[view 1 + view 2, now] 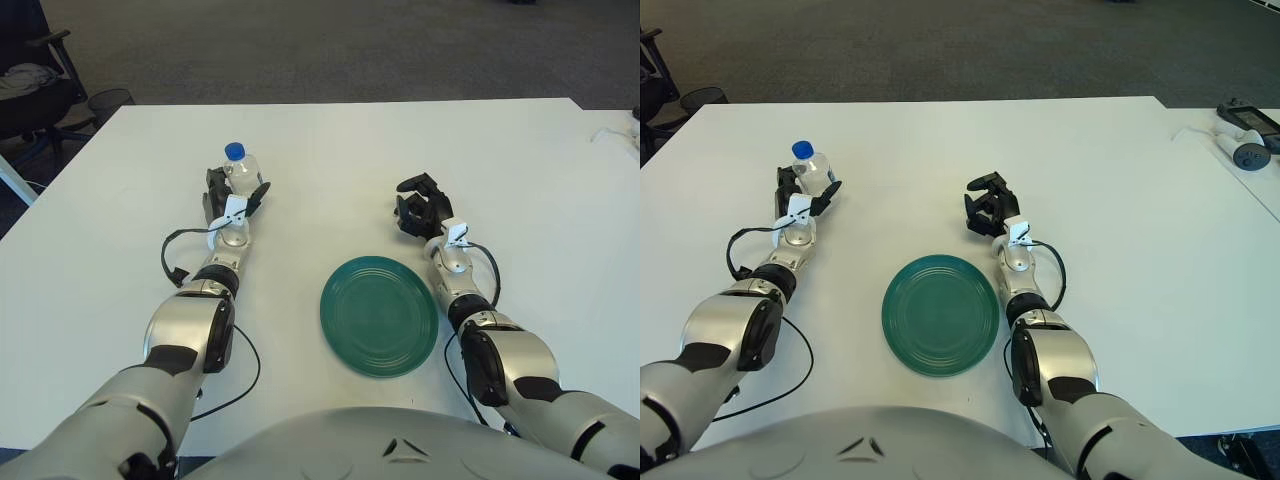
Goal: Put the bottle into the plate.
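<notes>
Step, grasping: my left hand (232, 200) is closing its fingers around the upright bottle (240, 173); next, lifting it rightward and nearer onto the green plate (379, 316), my right hand (420, 207) idling curled beyond that plate.

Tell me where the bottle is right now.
The bottle stands upright on the white table, on the robot's left, between the fingers of the left robot hand. The green plate lies apart from it, nearer the robot and to the right.

An office or lab room: a large white table (400, 140) on grey carpet (330, 45), with a black office chair (30, 85) at upper left.
</notes>
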Tool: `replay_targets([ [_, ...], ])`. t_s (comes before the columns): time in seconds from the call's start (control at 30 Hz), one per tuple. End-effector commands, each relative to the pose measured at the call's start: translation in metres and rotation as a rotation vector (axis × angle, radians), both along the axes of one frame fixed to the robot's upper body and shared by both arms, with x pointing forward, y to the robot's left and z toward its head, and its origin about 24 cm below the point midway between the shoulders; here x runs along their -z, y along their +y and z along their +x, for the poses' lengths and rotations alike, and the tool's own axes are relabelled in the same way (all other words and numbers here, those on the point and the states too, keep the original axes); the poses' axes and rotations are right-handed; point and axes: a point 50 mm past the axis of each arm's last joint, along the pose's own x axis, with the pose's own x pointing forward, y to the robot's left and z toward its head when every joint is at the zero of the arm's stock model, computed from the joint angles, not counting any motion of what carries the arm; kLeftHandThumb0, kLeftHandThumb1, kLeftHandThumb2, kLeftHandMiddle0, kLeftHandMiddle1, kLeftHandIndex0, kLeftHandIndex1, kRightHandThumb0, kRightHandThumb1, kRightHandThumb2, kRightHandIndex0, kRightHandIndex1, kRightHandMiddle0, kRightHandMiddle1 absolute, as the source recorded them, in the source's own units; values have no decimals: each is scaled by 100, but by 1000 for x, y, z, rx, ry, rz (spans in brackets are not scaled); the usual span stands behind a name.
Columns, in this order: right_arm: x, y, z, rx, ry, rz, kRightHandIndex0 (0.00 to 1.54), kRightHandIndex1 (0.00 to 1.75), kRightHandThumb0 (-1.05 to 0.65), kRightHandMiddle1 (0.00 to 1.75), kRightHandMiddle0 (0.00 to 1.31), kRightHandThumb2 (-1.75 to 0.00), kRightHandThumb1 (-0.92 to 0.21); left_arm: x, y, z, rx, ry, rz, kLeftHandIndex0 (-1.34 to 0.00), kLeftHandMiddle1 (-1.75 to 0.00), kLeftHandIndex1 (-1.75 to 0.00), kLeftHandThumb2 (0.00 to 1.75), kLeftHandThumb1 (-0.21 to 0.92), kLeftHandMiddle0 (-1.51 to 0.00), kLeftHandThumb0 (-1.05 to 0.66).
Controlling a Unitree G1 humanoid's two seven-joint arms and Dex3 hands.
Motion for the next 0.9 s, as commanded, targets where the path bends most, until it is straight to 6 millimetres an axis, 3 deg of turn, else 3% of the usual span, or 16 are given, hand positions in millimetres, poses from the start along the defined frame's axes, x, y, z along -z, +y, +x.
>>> replay_targets([
  [0.0,77,-2,-61,30,436,15,55,163,0,146,43,-94,-52,-7,-29,8,185,-15,15,-41,-119,-162,0,80,-49,-72],
  [0.03,77,-2,-61,31,438,15,54,163,0,146,43,-94,-53,-7,-32,8,201,-20,15,-55,-126,-153,36,64,-53,-63],
  [0.1,77,-3,-61,32,439,14,54,164,0,146,43,-93,-53,-9,-36,9,233,-32,15,-72,-139,-145,81,43,-57,-56],
  [0.2,78,-3,-62,35,441,12,53,164,0,146,43,-93,-54,-10,-38,9,264,-41,18,-81,-151,-141,104,31,-63,-53],
  [0.47,81,-9,-63,62,481,11,52,163,0,147,42,-91,-55,-11,-41,10,328,-40,50,-87,-172,-140,117,23,-70,-53],
  [0.87,81,-7,-66,58,469,13,53,164,0,148,41,-92,-55,-14,-41,11,340,-50,50,-86,-175,-143,121,22,-83,-53],
])
